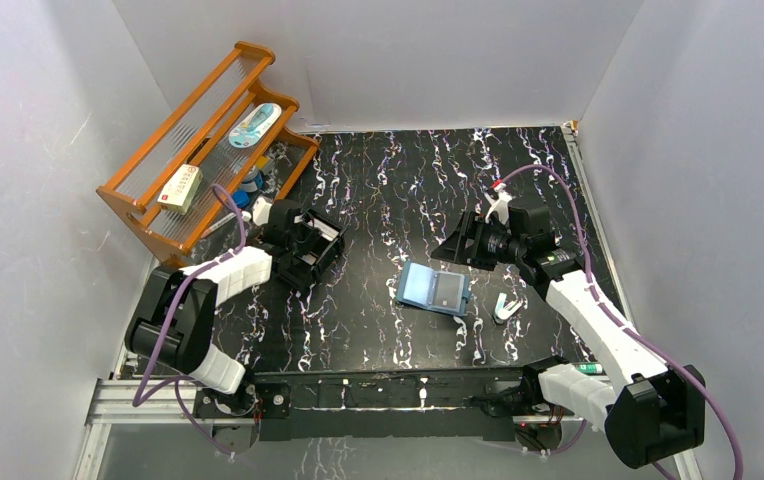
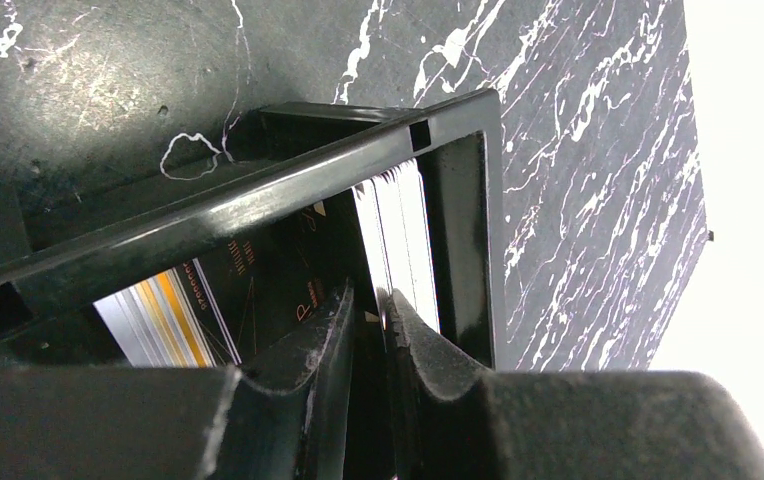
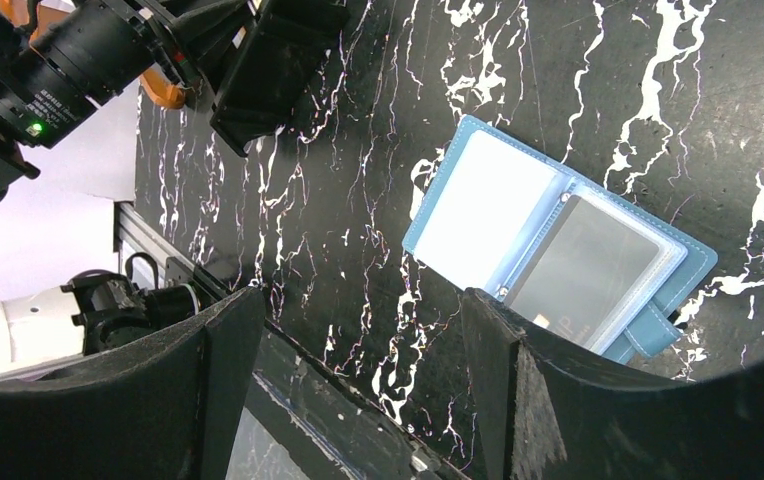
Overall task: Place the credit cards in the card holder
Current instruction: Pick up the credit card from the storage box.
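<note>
Top external view puts your left gripper (image 1: 296, 240) down in the black box (image 1: 320, 245) beside the wooden rack (image 1: 208, 140). The card holder (image 1: 434, 289) lies open on the tabletop (image 1: 378, 190) near the middle, well apart from the box, and the right gripper (image 1: 455, 247) hovers near its far side. Left wrist view shows the fingers (image 2: 328, 340) nearly together inside the box, with the narrow gap between them lined up on the whitish credit cards (image 2: 403, 220) standing on edge against the wall. You cannot tell whether a card is pinched, so aim for a single one and lift it straight up, clear of the rim. Right wrist view has that gripper's jaws spread wide and empty above the holder. Its pale pockets face up and one already shows a dark card (image 3: 583, 265), so pick a free pocket and pin the cover as the next card arrives.
</note>
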`<control>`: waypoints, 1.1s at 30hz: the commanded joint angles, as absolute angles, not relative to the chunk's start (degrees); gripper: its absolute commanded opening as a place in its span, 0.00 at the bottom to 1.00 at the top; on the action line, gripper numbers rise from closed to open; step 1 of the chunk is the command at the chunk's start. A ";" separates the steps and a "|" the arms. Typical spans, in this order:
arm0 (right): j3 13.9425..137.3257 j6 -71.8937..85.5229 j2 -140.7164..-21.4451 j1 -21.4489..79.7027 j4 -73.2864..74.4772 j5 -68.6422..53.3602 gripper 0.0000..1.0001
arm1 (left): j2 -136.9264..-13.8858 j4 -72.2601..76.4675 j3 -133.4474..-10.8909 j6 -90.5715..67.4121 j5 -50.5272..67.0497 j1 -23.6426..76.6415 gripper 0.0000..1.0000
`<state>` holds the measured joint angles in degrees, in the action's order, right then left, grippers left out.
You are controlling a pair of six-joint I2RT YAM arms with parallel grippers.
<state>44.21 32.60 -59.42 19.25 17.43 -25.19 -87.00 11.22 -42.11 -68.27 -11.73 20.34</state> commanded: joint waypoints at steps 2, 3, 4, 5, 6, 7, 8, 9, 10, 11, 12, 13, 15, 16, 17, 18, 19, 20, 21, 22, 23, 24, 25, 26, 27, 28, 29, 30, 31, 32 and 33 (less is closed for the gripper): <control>45.09 32.30 -59.26 19.49 15.12 -26.55 0.80 | -85.16 7.25 -44.82 -66.85 -13.65 20.03 0.16; 45.09 32.34 -59.30 19.51 15.12 -26.55 0.80 | -85.21 6.98 -45.16 -66.66 -13.63 19.97 0.16; 45.07 32.34 -59.28 19.46 15.12 -26.62 0.80 | -85.24 6.71 -45.59 -66.62 -13.66 19.95 0.15; 45.09 32.39 -59.20 19.49 15.12 -26.61 0.80 | -85.19 6.31 -45.88 -66.62 -13.70 19.95 0.14; 45.09 32.44 -59.21 19.48 15.08 -26.63 0.81 | -85.21 5.91 -46.20 -66.68 -13.73 19.96 0.14; 45.09 32.43 -59.23 19.44 15.09 -26.55 0.81 | -85.18 5.51 -46.44 -66.75 -13.74 19.96 0.13; 45.09 32.43 -59.24 19.49 15.11 -26.60 0.81 | -85.09 5.18 -46.74 -66.69 -13.71 19.97 0.13; 45.13 32.43 -59.17 19.48 15.12 -26.54 0.81 | -85.10 4.66 -47.04 -66.75 -13.56 19.99 0.13; 45.17 32.43 -59.22 19.44 15.12 -26.52 0.81 | -85.03 4.17 -47.38 -66.87 -13.49 19.97 0.12; 45.18 32.37 -59.19 19.47 15.19 -26.53 0.81 | -84.97 3.87 -47.63 -66.96 -13.44 20.02 0.12; 45.18 32.35 -59.21 19.46 15.20 -26.46 0.81 | -84.83 3.53 -47.78 -67.06 -13.37 20.03 0.12; 45.18 32.37 -59.20 19.51 15.20 -26.46 0.81 | -84.74 2.88 -47.99 -67.28 -13.34 20.02 0.11; 44.97 32.43 -59.21 19.43 15.03 -26.49 0.81 | -84.67 1.98 -48.30 -67.77 -13.49 20.04 0.09; 44.73 32.50 -59.10 19.49 14.84 -26.54 0.81 | -84.48 1.56 -48.28 -68.06 -13.57 19.98 0.08; 44.51 32.60 -59.18 19.50 14.67 -26.55 0.81 | -84.23 1.08 -48.15 -68.56 -13.63 19.97 0.07; 44.43 32.69 -59.23 19.47 14.59 -26.58 0.81 | -83.94 1.05 -47.98 -68.82 -13.66 19.96 0.05; 44.47 32.76 -59.34 19.46 14.58 -26.51 0.81 | -83.53 1.05 -47.79 -68.94 -13.64 19.96 0.04; 44.52 32.77 -59.46 19.50 14.51 -26.61 0.81 | -83.19 0.64 -47.70 -69.33 -13.82 19.95 0.03; 44.60 32.78 -59.61 19.48 14.45 -26.67 0.81 | -82.71 -0.14 -47.72 -70.00 -14.12 20.00 0.03; 44.64 32.79 -59.67 19.43 14.42 -26.68 0.81 | -82.38 -0.73 -47.72 -70.57 -14.42 20.00 0.04; 44.65 32.78 -59.82 19.46 14.29 -26.71 0.81 | -82.16 -1.05 -47.77 -70.69 -14.40 20.00 0.05; 44.65 32.86 -59.85 19.48 14.12 -26.69 0.82 | -81.94 -1.28 -47.85 -70.49 -14.38 20.03 0.05; 44.65 32.94 -59.90 19.50 14.00 -26.69 0.81 | -81.78 -1.36 -47.94 -70.20 -14.21 19.98 0.00; 44.65 33.00 -59.90 19.44 13.91 -26.74 0.81 | -81.68 -1.63 -48.10 -70.22 -13.96 19.99 0.00; 44.60 33.04 -60.00 19.48 13.87 -26.79 0.82 | -81.59 -2.23 -48.28 -70.39 -13.97 20.01 0.00; 44.57 33.09 -60.01 19.45 13.80 -26.82 0.81 | -81.57 -3.08 -48.60 -70.83 -13.94 19.99 0.00; 44.56 33.13 -60.05 19.50 13.80 -26.84 0.81 | -81.44 -4.17 -48.87 -71.17 -14.12 19.98 0.00; 44.60 33.13 -60.04 19.49 13.84 -26.85 0.82 | -81.25 -5.07 -49.16 -71.52 -14.51 19.97 0.00; 44.64 33.07 -60.13 19.51 13.88 -26.91 0.82 | -80.95 -6.39 -49.38 -72.06 -14.91 20.00 0.00; 44.77 33.01 -60.15 19.43 14.03 -26.94 0.81 | -80.56 -7.81 -49.72 -72.73 -15.40 20.01 0.00; 44.96 32.90 -60.21 19.47 14.25 -26.90 0.81 | -80.10 -8.88 -50.03 -73.11 -15.71 20.01 0.00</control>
